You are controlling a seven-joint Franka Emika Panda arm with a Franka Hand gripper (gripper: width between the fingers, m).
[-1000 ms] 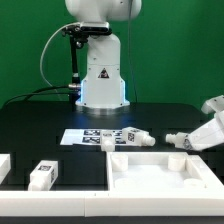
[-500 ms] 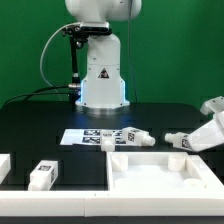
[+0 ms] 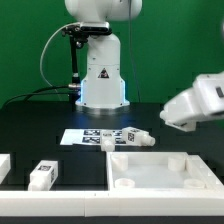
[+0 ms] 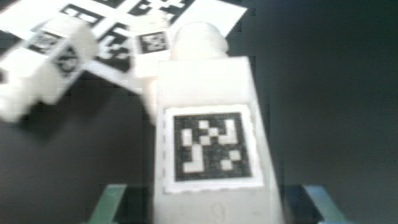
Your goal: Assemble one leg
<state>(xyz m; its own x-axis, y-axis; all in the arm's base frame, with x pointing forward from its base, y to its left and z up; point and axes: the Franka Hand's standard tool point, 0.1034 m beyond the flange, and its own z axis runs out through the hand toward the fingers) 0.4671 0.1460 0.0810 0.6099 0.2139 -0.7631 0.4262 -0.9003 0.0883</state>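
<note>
My gripper (image 3: 172, 116) hangs raised over the table at the exterior view's right, blurred by motion. In the wrist view the gripper (image 4: 214, 206) is shut on a white leg (image 4: 210, 110), a chunky block with a square tag on its upper face, lying lengthwise between the two fingers (image 4: 118, 206). In the exterior view the held leg merges with the blurred hand. A second leg (image 3: 136, 137) lies on the marker board (image 3: 88, 136); it also shows in the wrist view (image 4: 45, 75).
The large flat white panel with a raised rim (image 3: 160, 156) fills the front right. Another leg (image 3: 42, 175) lies front left, and a white part (image 3: 3, 166) at the left edge. The robot base (image 3: 102, 75) stands behind.
The gripper rose from table height beside the panel's right corner and swung up. The leg that lay at its tips is off the table.
</note>
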